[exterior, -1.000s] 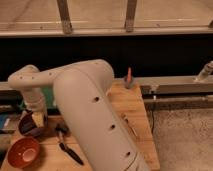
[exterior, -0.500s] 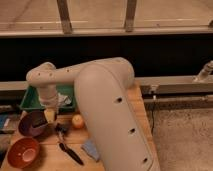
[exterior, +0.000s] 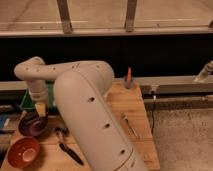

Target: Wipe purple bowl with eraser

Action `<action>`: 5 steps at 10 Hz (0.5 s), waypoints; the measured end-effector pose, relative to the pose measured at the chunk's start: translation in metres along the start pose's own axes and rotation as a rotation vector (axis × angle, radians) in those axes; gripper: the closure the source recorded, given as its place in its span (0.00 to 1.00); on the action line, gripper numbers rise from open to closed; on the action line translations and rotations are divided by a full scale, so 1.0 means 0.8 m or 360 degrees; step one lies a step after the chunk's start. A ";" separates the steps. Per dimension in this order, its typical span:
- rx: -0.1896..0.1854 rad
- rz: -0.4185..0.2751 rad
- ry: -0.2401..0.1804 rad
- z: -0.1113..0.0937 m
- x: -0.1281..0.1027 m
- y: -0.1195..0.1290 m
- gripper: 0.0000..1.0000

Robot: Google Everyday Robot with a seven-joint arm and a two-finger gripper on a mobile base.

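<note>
The purple bowl (exterior: pixel 33 125) sits on the wooden table (exterior: pixel 135 107) at the left, just behind the orange-brown bowl (exterior: pixel 23 152). My gripper (exterior: pixel 41 109) hangs at the end of the cream arm (exterior: pixel 87 110), pointing down at the bowl's far right rim. I cannot tell whether it touches the bowl. The eraser is hidden from view. My arm's bulky forearm covers the middle of the table.
A green tray (exterior: pixel 26 100) stands behind the purple bowl. A black-handled brush (exterior: pixel 67 149) lies right of the orange-brown bowl. A thin metal tool (exterior: pixel 129 125) lies at the table's right. A small orange object (exterior: pixel 129 76) stands at the back edge by the rail.
The arm has swung and now covers the table's middle, hiding the orange ball and blue-grey pad seen earlier. The gripper has shifted slightly left and stays above the purple bowl's rim.
</note>
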 end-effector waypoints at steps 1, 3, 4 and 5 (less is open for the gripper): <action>-0.0001 -0.0043 0.0004 0.001 -0.013 0.003 1.00; -0.0012 -0.0092 0.0002 0.006 -0.028 0.030 1.00; -0.0024 -0.0087 -0.0001 0.009 -0.024 0.047 1.00; -0.0037 -0.0066 0.0000 0.013 -0.011 0.061 1.00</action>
